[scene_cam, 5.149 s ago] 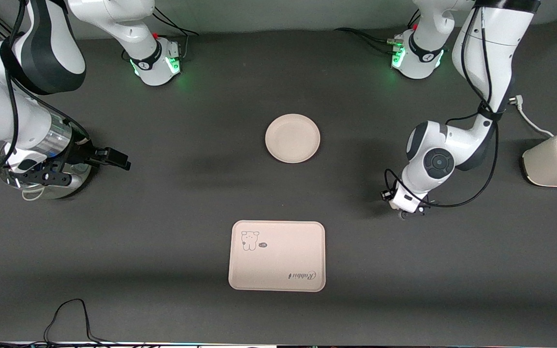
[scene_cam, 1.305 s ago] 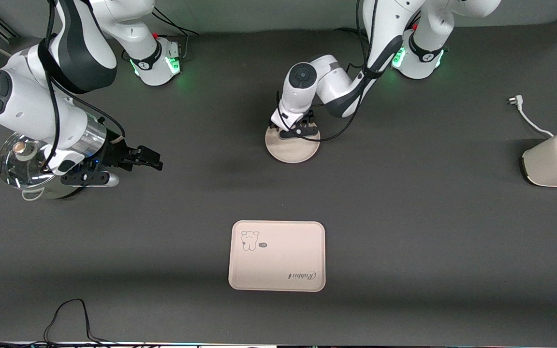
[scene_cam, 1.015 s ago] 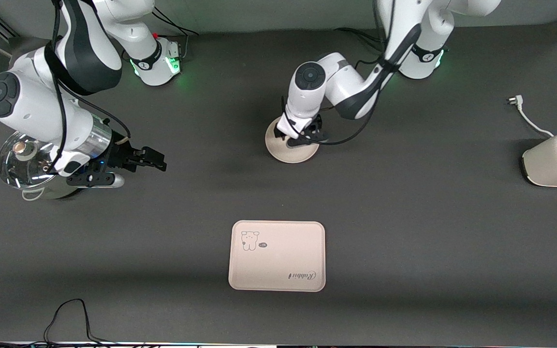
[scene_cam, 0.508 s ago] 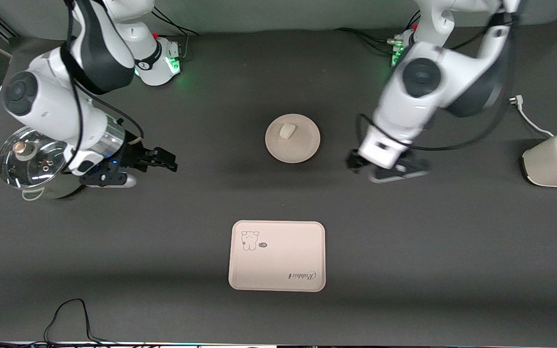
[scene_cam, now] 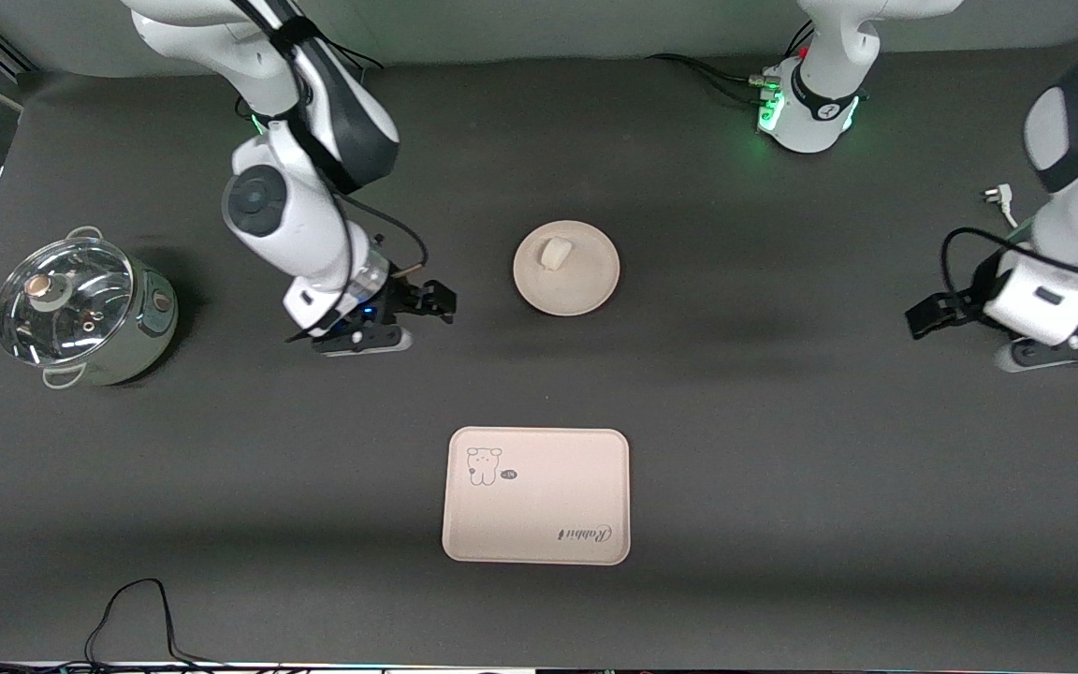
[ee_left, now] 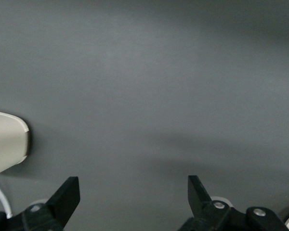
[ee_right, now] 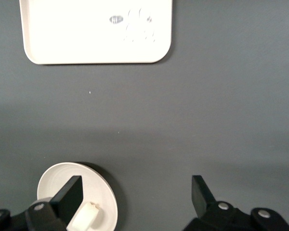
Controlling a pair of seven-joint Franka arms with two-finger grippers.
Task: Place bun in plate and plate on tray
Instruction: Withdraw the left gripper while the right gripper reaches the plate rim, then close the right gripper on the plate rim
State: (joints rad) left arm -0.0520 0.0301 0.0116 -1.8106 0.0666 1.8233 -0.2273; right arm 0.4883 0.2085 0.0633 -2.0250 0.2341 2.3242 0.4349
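The small white bun (scene_cam: 555, 253) lies in the round cream plate (scene_cam: 588, 283) at mid-table, near the plate's middle. The rectangular tray (scene_cam: 536, 524) with the "Rabbit" print sits nearer the front camera than the plate, with nothing on it. My right gripper (scene_cam: 438, 301) is open over the table beside the plate, on the right arm's side. Its wrist view shows the plate (ee_right: 104, 191), the bun (ee_right: 85, 217) and the tray (ee_right: 96, 33) past the open right gripper (ee_right: 137, 186). My left gripper (scene_cam: 923, 315) is open and holds nothing, over the table at the left arm's end; the left gripper (ee_left: 133, 186) has bare table below it.
A steel pot with a glass lid (scene_cam: 80, 309) stands at the right arm's end. A cream toaster (ee_left: 7, 142) sits at the left arm's end, mostly hidden under the left arm. A white plug and cord (scene_cam: 999, 197) lie near it.
The left gripper has let the bun go onto the plate and swung away to the left arm's end. The right arm has moved from the pot toward the plate.
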